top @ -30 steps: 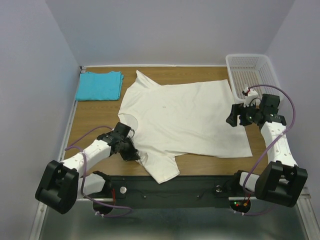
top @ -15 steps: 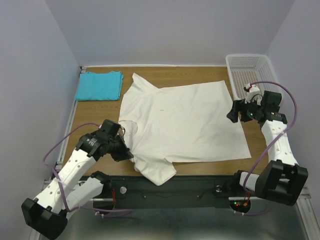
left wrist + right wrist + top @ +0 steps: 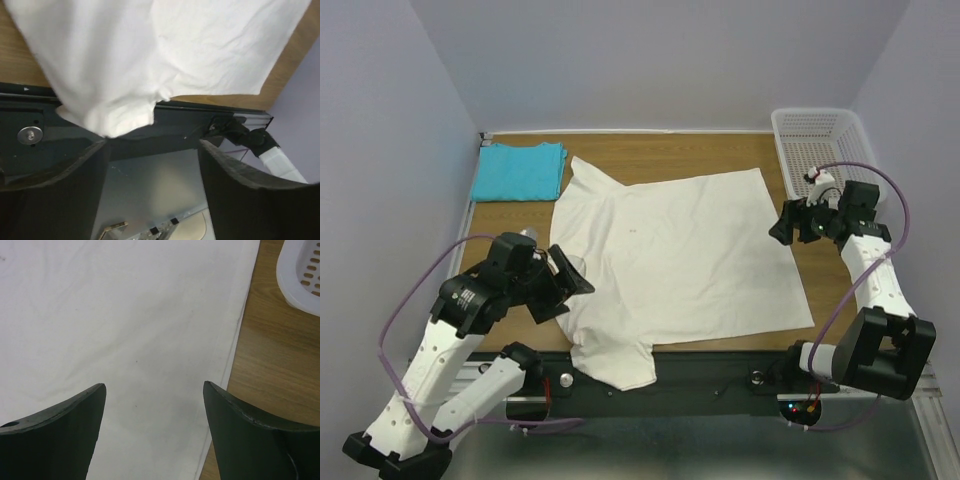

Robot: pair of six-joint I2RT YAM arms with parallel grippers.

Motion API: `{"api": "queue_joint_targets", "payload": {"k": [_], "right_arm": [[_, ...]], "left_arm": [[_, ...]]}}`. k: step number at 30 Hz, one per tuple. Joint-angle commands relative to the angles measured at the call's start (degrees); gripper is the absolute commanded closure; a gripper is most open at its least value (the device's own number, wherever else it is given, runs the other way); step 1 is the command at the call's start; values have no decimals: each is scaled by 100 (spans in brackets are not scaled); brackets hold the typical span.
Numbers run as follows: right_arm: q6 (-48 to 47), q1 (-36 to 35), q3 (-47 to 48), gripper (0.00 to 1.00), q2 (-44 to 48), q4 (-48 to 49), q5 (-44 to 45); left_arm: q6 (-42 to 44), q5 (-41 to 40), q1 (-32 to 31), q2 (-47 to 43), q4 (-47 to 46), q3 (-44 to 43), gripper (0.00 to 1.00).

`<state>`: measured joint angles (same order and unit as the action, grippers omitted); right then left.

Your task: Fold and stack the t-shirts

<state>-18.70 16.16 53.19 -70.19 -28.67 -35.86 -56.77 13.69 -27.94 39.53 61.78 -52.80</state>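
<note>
Where the cream shirt (image 3: 670,250) lies spread flat across the wooden surface (image 3: 690,152), we take it as our landmark. Its collar faces left and its hem faces right. Its near sleeve hangs over the front edge of the surface onto the black rail (image 3: 210,115), as the left wrist view shows. Its far sleeve points toward the back left corner, where the blue shirt (image 3: 520,172) lies folded just beside the sleeve tip; we cannot tell whether the two touch. The basket (image 3: 820,125) stands past the hem, at the back right corner, apart from the cloth.

The left end effector (image 3: 565,288) hangs by the collar side of the cream shirt, above the near sleeve. We see its fingers (image 3: 55,170) spread wide with nothing between them. The right end effector (image 3: 782,225) hovers over the hem edge of the cream shirt. Its fingers (image 3: 60,415) are likewise spread, clear of the cloth, gripping nothing.
</note>
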Motion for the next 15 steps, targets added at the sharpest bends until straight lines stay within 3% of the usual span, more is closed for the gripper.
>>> {"api": "queue_joint_targets", "payload": {"k": [1,3,6,7,10,13,15], "right_arm": [[-213,36,297,16,-205,212,-553],[-309,19,437,16,-485,134,-913],[-319,-227,894,16,-1021,45,-1099],[-301,-341,1034,16,-1179,28,-1047],[-38,-702,1920,16,-2013,1,-748],[471,-808,3080,18,-3007,-7,-432],[805,-895,3947,19,-3481,-42,-177]], "left_arm": [[569,-463,-18,204,-525,-1153,15],[789,-779,-9,423,-858,-1286,15],[1413,-1182,-1,757,-2210,-962,14],[1676,-1280,43,880,-3084,-848,14],[2696,-1685,323,1731,-4510,-715,12],[3461,-1159,1149,2786,-5934,-819,12],[3742,-888,1589,3743,-6299,-1354,12]]}}
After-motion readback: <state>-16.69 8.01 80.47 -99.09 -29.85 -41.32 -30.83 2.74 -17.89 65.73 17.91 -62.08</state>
